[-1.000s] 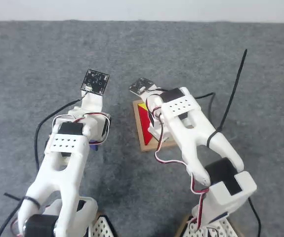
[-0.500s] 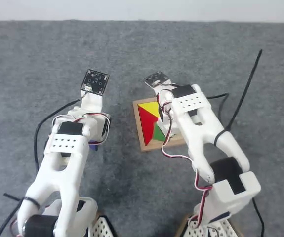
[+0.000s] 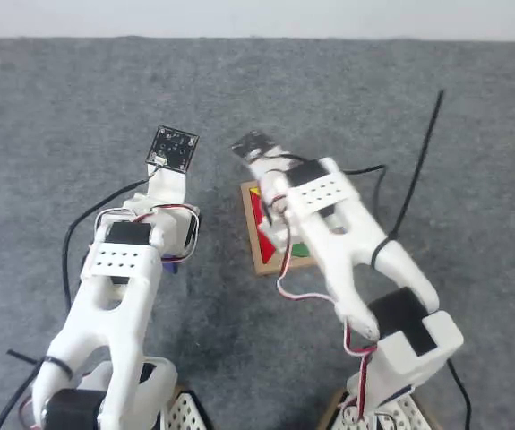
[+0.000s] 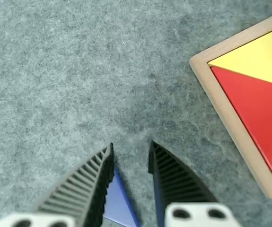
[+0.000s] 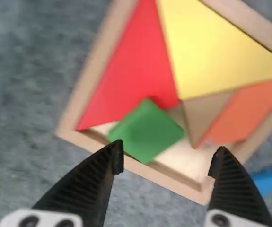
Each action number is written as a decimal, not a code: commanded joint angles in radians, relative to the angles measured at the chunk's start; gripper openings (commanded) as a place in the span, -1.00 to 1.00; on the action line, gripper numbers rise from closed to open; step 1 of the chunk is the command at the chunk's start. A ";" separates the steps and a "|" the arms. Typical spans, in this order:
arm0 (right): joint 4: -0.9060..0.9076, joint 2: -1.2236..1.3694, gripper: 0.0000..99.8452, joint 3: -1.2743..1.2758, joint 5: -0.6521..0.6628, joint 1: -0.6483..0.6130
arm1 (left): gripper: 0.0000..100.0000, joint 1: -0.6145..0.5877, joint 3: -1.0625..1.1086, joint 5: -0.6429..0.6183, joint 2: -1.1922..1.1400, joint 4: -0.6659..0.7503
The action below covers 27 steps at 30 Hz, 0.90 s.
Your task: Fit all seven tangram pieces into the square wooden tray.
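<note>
The square wooden tray (image 5: 83, 80) holds a red triangle (image 5: 133, 80), a yellow triangle (image 5: 211, 52) and an orange piece (image 5: 249, 113). A green square (image 5: 145, 130) lies tilted in the tray's open corner. My right gripper (image 5: 169, 150) hangs open just above that square and the tray's rim. In the high view the right arm covers most of the tray (image 3: 261, 260). My left gripper (image 4: 131, 146) stands open low over the carpet beside the tray (image 4: 230, 118), with a blue triangle (image 4: 119, 205) lying between its fingers.
Another blue piece (image 5: 268, 180) lies on the carpet just outside the tray. Grey carpet (image 3: 78, 116) stretches around both arms. A black cable (image 3: 423, 152) runs behind the right arm.
The right arm shifted a little to the right, baring more of the tray, then came back left. The green square now shows in the tray. The left arm has kept still.
</note>
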<state>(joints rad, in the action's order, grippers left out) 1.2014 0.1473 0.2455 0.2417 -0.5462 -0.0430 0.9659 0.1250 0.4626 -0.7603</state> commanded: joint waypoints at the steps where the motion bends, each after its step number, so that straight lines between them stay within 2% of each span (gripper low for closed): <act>1: -0.044 -0.010 -0.41 -0.015 -0.012 -0.044 | -0.75 0.003 -0.012 -0.003 0.003 0.014; 7: -0.071 0.077 -0.41 -0.015 -0.054 -0.036 | -0.75 0.003 -0.012 -0.003 0.003 0.014; 15: -0.065 0.151 -0.41 -0.075 -0.126 0.110 | -0.75 0.003 -0.010 -0.003 0.003 0.014; 20: -0.062 0.114 -0.41 -0.083 -0.193 0.117 | -0.75 0.003 -0.012 -0.003 0.003 0.014; 27: -0.071 0.081 -0.41 -0.075 -0.196 0.113 | -0.75 0.003 -0.012 -0.003 0.003 0.014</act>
<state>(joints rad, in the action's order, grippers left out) 1.1354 0.3023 0.1918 0.0545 -0.4649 -0.0430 0.9659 0.1250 0.4626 -0.7603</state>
